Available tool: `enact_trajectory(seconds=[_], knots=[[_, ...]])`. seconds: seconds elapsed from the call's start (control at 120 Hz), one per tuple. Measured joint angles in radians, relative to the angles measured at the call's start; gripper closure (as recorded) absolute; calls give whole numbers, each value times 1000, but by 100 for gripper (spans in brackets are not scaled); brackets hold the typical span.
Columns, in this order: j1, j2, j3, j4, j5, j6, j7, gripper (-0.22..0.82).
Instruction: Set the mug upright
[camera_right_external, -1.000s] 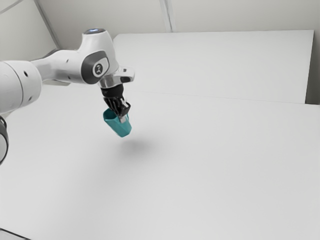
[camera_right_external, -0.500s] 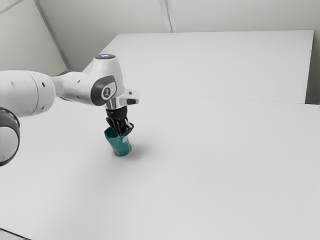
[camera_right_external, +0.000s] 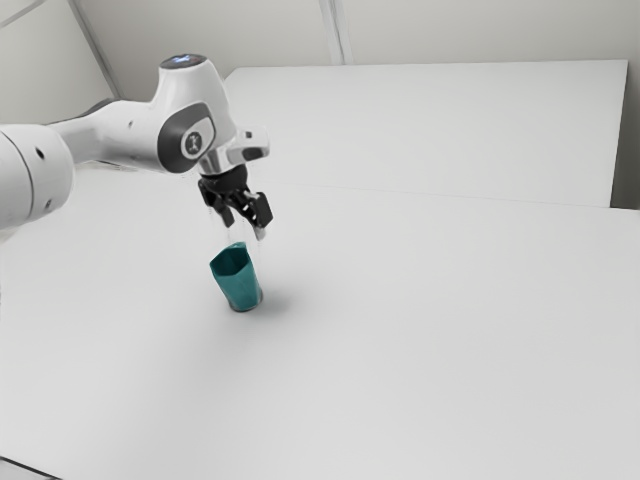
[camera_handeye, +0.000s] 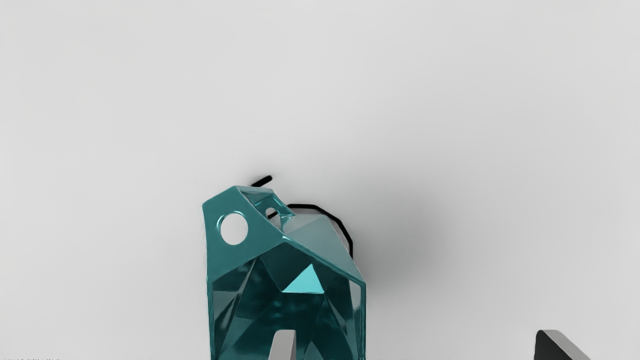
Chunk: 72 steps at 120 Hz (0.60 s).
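In the exterior view my black gripper (camera_right_external: 243, 226) is raised just above the teal mug (camera_right_external: 237, 278), its fingers wide apart with nothing held. The mug stands on its base on the white table, its opening facing up and its body appearing to lean a little toward the exterior view's left. From the wrist view, the faceted mug (camera_handeye: 245, 250) shows its dark hollow inside and a round hole in a flat part at its rim. One fingertip of the open gripper (camera_handeye: 410, 345) overlaps the mug's opening in that view; the other is off to its side.
The white table (camera_right_external: 430, 330) extends around the mug. Behind it, a pale panel (camera_right_external: 430, 130) rises toward the wall in the exterior view. A thin dark-edged object (camera_right_external: 30, 468) lies at the exterior view's lower left corner.
The mug came down onto the table from the air and was let go. My gripper opened and rose off it, while the mug kept its place and slight lean.
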Motion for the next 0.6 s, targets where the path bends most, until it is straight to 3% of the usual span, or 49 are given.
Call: enact_trajectory(seconds=[0.217,0.6], knots=[[0,-14,-2,198,-22,-177,-29,3],[-4,-80,-5,215,-31,-304,-53,1]])
